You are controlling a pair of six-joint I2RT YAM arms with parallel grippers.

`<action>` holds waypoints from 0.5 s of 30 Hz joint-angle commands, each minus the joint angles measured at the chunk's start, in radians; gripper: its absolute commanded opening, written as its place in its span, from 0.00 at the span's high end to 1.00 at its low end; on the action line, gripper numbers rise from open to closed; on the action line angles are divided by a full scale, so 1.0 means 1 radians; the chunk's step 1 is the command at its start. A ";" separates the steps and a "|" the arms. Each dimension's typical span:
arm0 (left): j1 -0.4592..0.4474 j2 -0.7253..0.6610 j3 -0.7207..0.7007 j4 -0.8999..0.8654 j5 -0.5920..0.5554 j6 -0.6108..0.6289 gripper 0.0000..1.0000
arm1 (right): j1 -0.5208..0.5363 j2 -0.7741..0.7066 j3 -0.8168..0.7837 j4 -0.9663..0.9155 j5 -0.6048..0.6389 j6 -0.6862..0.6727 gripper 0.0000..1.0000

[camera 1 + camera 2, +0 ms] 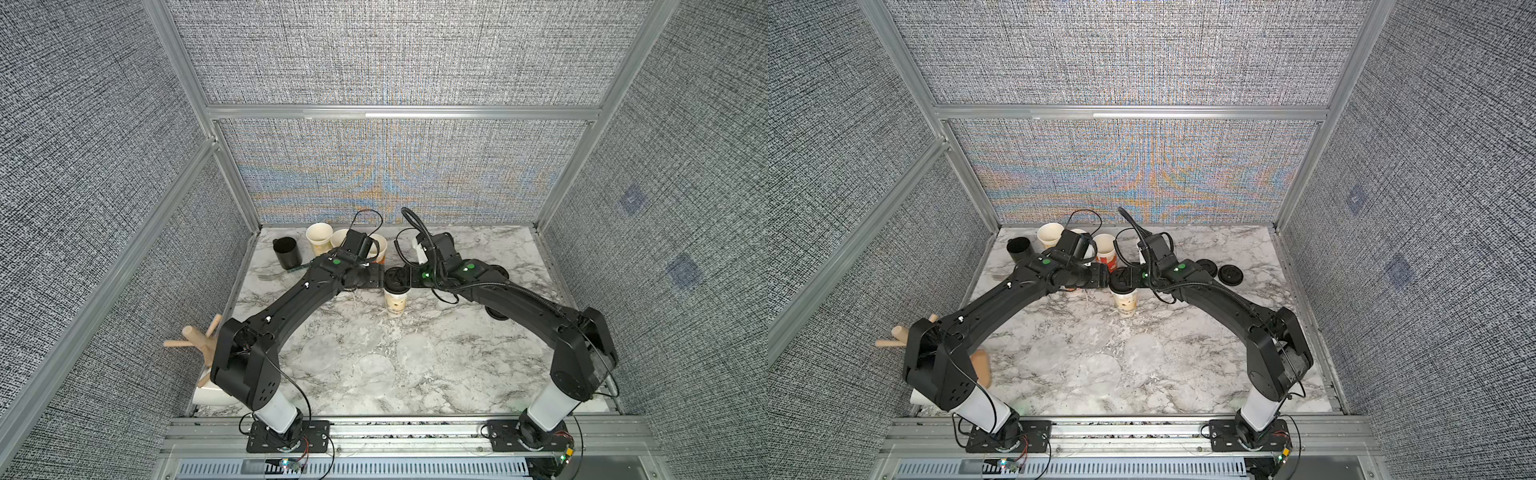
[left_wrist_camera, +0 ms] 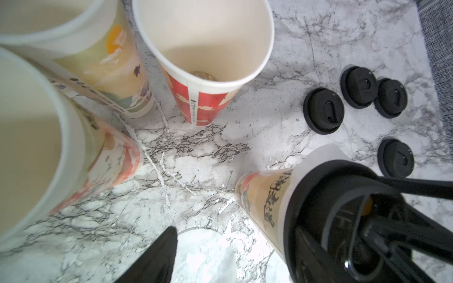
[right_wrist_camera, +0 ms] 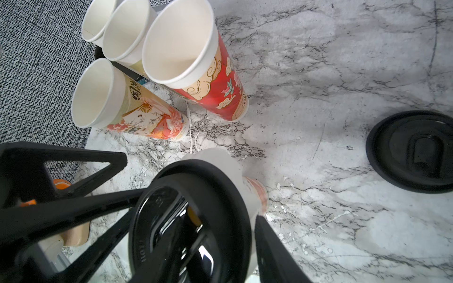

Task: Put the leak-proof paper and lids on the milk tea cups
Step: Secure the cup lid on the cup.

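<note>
Two black robot arms meet over a white, grey-veined marble counter (image 1: 478,374). In the middle of both top views stands a tall tapered paper cup with a beige print (image 2: 264,203). One thin, translucent whitish round sheet of leak-proof paper (image 2: 321,156) is draped over its mouth, its edge showing from under a round black plastic lid (image 2: 316,188) that sits on top. The right pincer (image 3: 196,232) is grasping this lid, a finger at either side of the rim. The left pincer (image 3: 131,174) is just beside the cup, released, its fingers spread with nothing between them. More loose round sheets (image 1: 419,353) lie flat on the counter toward the lower middle of the top views, faint against the marble. Four more tall paper cups (image 3: 215,93), printed red, orange and pale, stand bare-mouthed above and left of centre, near a short black mug (image 1: 286,251). Spare black lids (image 1: 1229,274) lie right of centre. The step in hand looks like seating the lid on the papered cup. To do it well, keep the lid level and push straight down so the sheet sits centred with an even skirt. The tall cup could tip, so the free pincer might brace its wall. Four cups appear to await paper.
</note>
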 commanded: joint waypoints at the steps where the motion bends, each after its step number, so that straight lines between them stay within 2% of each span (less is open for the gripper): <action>1: 0.001 0.023 0.069 -0.118 -0.037 0.050 0.22 | 0.001 0.015 -0.007 -0.215 0.040 0.001 0.52; 9: 0.001 0.063 0.161 -0.130 -0.052 0.061 0.22 | 0.001 0.027 0.030 -0.210 0.036 0.008 0.51; 15: 0.001 0.041 0.175 -0.128 -0.028 0.071 0.22 | 0.001 0.030 0.087 -0.219 0.032 0.003 0.44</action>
